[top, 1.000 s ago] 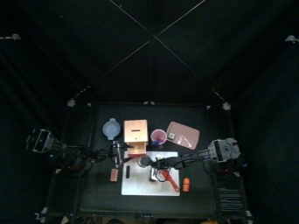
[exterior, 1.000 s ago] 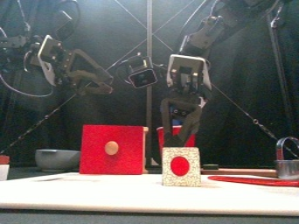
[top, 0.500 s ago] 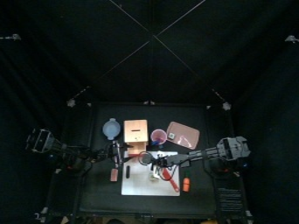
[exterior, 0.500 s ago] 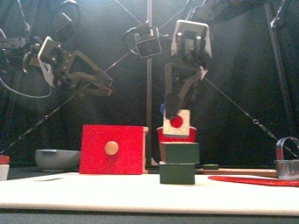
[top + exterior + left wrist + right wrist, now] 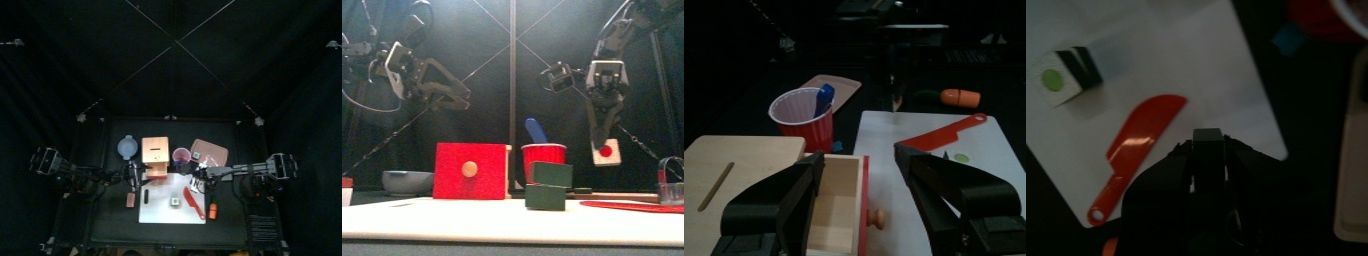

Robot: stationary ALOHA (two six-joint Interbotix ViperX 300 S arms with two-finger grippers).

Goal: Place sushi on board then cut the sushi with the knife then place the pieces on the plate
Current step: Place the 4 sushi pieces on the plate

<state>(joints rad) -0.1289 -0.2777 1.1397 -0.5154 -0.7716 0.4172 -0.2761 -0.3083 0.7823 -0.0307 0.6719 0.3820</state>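
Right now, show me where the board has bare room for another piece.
The board is bare in its left half, from the small black object near the left edge to the sushi. Crowded on the right: knife, with the right gripper above.

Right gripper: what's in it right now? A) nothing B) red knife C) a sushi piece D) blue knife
C: in the front view the right gripper is shut on a sushi piece with a pale face and a red dot, held up in the air. The red knife lies flat on the white board, and the blue knife stands in the red cup.
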